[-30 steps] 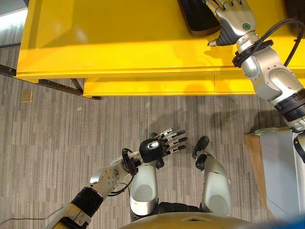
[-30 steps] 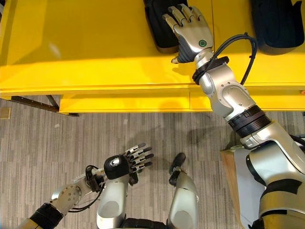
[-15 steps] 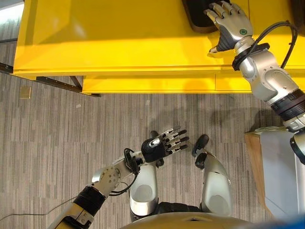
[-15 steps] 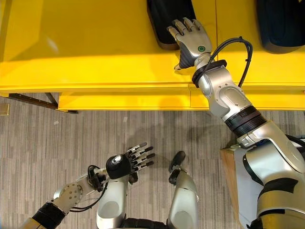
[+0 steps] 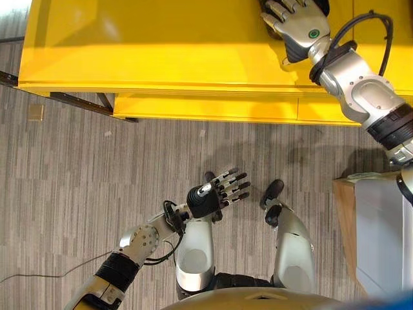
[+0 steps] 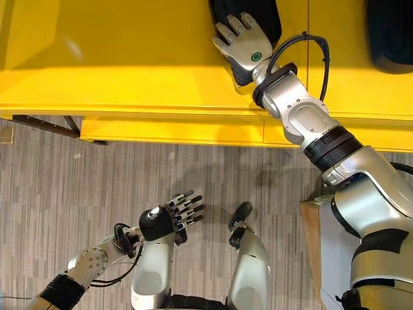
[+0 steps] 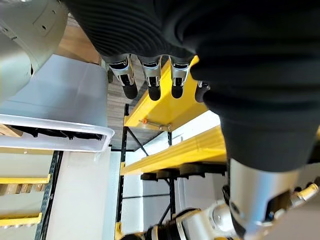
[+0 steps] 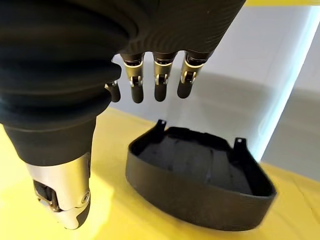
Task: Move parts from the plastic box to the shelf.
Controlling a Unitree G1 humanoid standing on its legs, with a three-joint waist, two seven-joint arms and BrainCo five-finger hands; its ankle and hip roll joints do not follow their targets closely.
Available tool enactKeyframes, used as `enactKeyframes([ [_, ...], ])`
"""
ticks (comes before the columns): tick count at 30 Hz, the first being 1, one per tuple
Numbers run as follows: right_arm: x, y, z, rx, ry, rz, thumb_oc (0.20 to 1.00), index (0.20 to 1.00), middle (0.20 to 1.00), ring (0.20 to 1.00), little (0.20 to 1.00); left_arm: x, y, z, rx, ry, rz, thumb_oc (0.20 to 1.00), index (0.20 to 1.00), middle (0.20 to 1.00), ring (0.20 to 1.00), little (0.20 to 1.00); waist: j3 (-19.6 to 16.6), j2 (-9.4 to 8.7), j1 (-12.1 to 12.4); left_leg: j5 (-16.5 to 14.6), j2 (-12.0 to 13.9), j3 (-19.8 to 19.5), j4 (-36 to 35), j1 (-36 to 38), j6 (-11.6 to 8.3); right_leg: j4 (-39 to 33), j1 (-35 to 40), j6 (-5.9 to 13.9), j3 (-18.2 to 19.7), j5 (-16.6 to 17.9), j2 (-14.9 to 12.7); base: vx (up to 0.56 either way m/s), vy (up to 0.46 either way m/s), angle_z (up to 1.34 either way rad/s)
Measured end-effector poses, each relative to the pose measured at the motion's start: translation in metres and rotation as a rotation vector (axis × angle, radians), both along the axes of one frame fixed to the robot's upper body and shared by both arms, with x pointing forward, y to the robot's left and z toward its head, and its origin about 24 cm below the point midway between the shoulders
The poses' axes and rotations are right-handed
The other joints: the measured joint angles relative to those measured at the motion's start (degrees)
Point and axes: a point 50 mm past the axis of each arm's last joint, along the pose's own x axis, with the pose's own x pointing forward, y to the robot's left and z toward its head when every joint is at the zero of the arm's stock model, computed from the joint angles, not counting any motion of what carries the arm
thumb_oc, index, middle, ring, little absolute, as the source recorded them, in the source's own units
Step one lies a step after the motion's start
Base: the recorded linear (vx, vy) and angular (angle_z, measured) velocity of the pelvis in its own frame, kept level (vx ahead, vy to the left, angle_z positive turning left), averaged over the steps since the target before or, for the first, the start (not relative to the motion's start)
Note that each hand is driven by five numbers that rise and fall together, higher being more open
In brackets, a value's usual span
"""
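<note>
Since a moment ago my right hand (image 6: 240, 46) has slid further over the black part (image 6: 248, 14), a matte, dished plastic tray with a raised rim, lying on the glossy yellow shelf (image 6: 129, 58) at upper centre. Its long axis runs away from me, beneath my loosely spread fingers (image 8: 161, 90), ungrasped. My left hand (image 5: 210, 198) hangs low above the striped floor (image 5: 77, 174), fingers straight and spread.

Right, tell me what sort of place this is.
Probably a workshop or parts store: a bright yellow metal shelf holds a black moulded plastic part, a translucent plastic box sits nearby, and the floor is grey striped carpet.
</note>
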Motion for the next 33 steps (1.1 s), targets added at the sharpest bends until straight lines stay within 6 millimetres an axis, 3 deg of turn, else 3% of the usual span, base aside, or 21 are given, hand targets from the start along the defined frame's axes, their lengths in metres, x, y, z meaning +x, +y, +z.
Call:
enactKeyframes([
  [8,0.011,-0.021,-0.005,0.437,0.28,-0.096,1.0,1.0,1.0,1.0,1.0,0.003,-0.001,0.005,0.035,0.009,0.019,1.0,1.0,1.0,1.0,1.0,0.1,-0.22,0.0,0.1,0.4,-0.4,0.7,-2.0,0.06,0.7,-1.7,-0.22,-0.3,-0.2,0.0,0.0,-0.027,0.02],
  [11,0.013,-0.024,-0.006,0.508,0.337,-0.106,1.0,1.0,1.0,1.0,1.0,0.003,-0.003,0.007,0.043,0.005,0.023,1.0,1.0,1.0,1.0,1.0,0.1,-0.26,0.0,0.1,0.5,-0.4,0.7,-2.1,0.02,1.0,-1.8,-0.43,-0.3,-0.3,0.0,0.0,0.0,0.0],
  [19,0.021,-0.041,-0.005,0.671,0.269,-0.21,1.0,1.0,1.0,1.0,1.0,0.008,-0.004,0.01,0.068,0.006,0.04,1.0,1.0,1.0,1.0,1.0,0.1,-0.27,-0.2,0.3,0.5,-1.0,0.8,-2.9,0.06,1.0,-2.1,-0.45,-0.8,-0.3,0.0,0.01,0.0,0.03],
  [23,0.021,-0.041,-0.003,0.644,0.257,-0.225,1.0,1.0,1.0,1.0,1.0,0.009,-0.004,0.009,0.083,0.024,0.06,1.0,1.0,1.0,1.0,1.0,0.1,-0.28,-0.1,0.3,0.5,-1.2,0.9,-3.1,0.07,1.0,-2.2,-0.45,-0.9,-0.3,0.0,0.0,0.001,0.01],
  [25,0.021,-0.04,-0.003,0.628,0.267,-0.229,0.774,0.774,0.774,0.774,0.774,0.01,-0.004,0.009,0.079,0.027,0.064,1.0,1.0,1.0,1.0,1.0,0.2,-0.28,-0.1,0.3,0.5,-1.3,1.0,-3.1,0.07,1.0,-2.2,-0.46,-0.9,-0.3,0.0,0.0,0.0,0.0],
  [26,0.021,-0.04,-0.003,0.625,0.273,-0.228,0.592,0.592,0.592,0.592,0.592,0.01,-0.004,0.009,0.08,0.028,0.064,1.0,1.0,1.0,1.0,1.0,0.2,-0.28,-0.2,0.3,0.5,-1.3,1.0,-3.1,0.07,1.0,-2.2,-0.46,-0.9,-0.3,0.0,0.0,0.0,0.0],
  [27,0.02,-0.038,0.0,0.623,0.264,-0.221,0.944,0.944,0.944,0.944,0.944,0.01,-0.004,0.009,0.08,0.029,0.064,1.0,1.0,1.0,1.0,1.0,0.1,-0.28,-0.2,0.3,0.5,-1.3,1.0,-3.2,0.07,1.0,-2.2,-0.45,-0.9,-0.3,0.0,0.0,0.0,0.0],
  [28,0.02,-0.038,0.004,0.623,0.255,-0.221,1.0,1.0,1.0,1.0,1.0,0.01,-0.004,0.009,0.08,0.029,0.064,1.0,1.0,1.0,1.0,1.0,0.1,-0.28,-0.2,0.3,0.6,-1.3,1.0,-3.2,0.08,1.0,-2.3,-0.45,-0.9,-0.3,0.0,0.0,0.0,0.0],
  [33,0.02,-0.037,0.005,0.616,0.285,-0.23,1.0,1.0,1.0,1.0,1.0,0.01,-0.002,0.01,0.08,0.027,0.07,1.0,1.0,1.0,1.0,1.0,0.2,-0.41,-0.2,0.3,0.7,-1.3,1.3,-3.3,0.06,1.1,-2.3,-0.47,-0.9,-0.3,0.0,0.0,0.0,0.0],
])
